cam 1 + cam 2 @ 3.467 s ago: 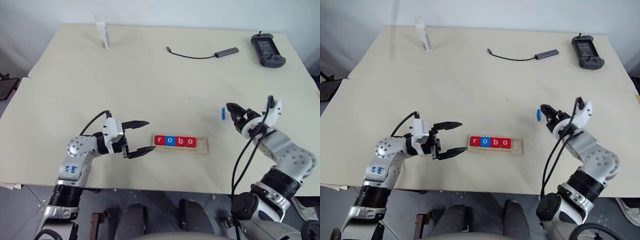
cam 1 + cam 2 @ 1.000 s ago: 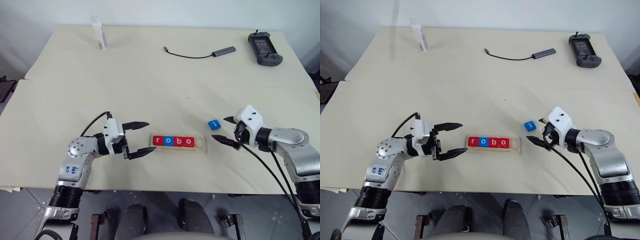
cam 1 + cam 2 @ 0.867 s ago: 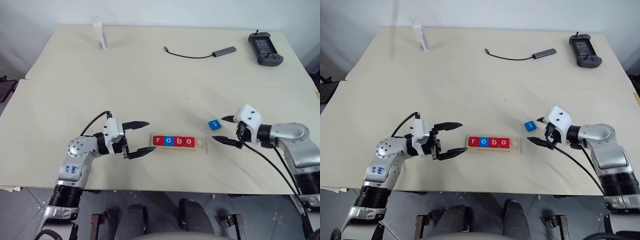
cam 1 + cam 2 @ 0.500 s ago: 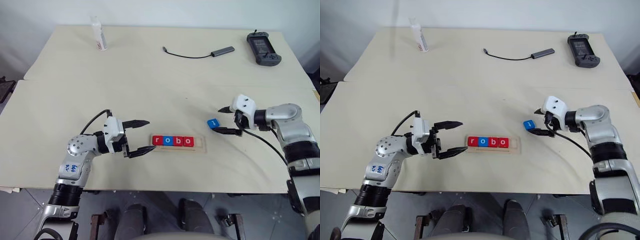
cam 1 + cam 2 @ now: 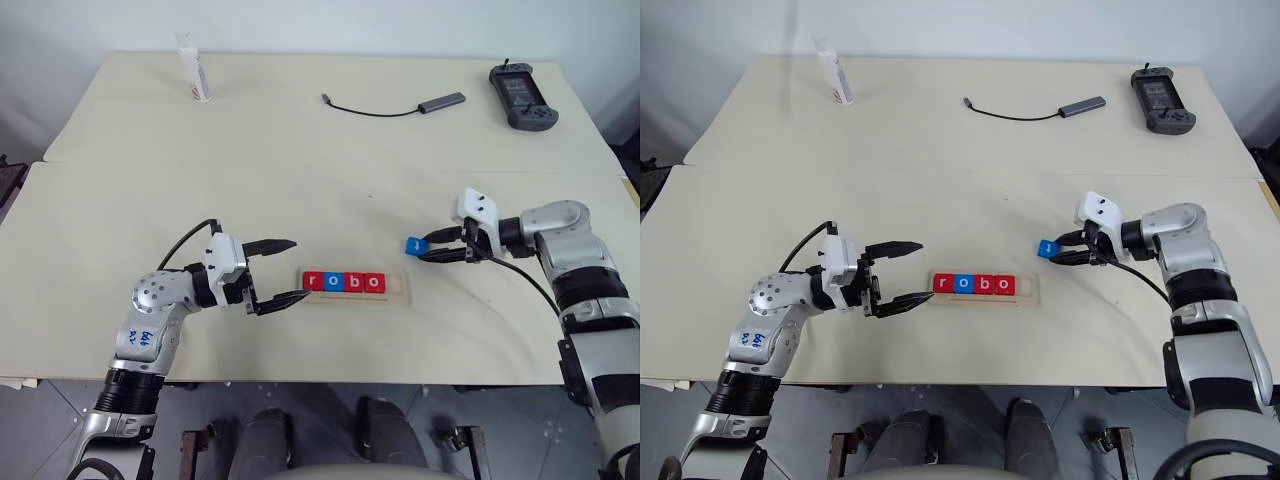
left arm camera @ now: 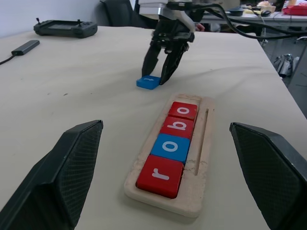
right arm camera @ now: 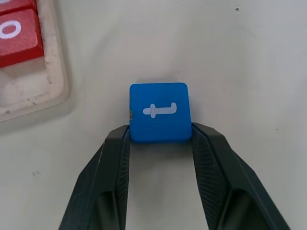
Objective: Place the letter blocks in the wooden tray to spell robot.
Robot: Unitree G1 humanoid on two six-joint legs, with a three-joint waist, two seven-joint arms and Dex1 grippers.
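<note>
Right gripper [image 7: 160, 139]: clamped on the near edge of the blue t block [image 7: 159, 112], right of centre. Left gripper [image 5: 282, 271]: spread, nothing held, lower left. Wooden tray [image 5: 400, 291]: four blocks seated, end slot free. Risk noted: shallow edge grip; block could pivot or slip when lifted.

Four letter blocks [image 5: 343, 282] in wooden tray [image 5: 400, 290], t block [image 5: 415, 245] beyond its right end

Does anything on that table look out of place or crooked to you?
Only the blue t block: it lies on the table outside the wooden tray, between the right pincer fingers. The tray's last slot is empty, so it reads "robo".
</note>
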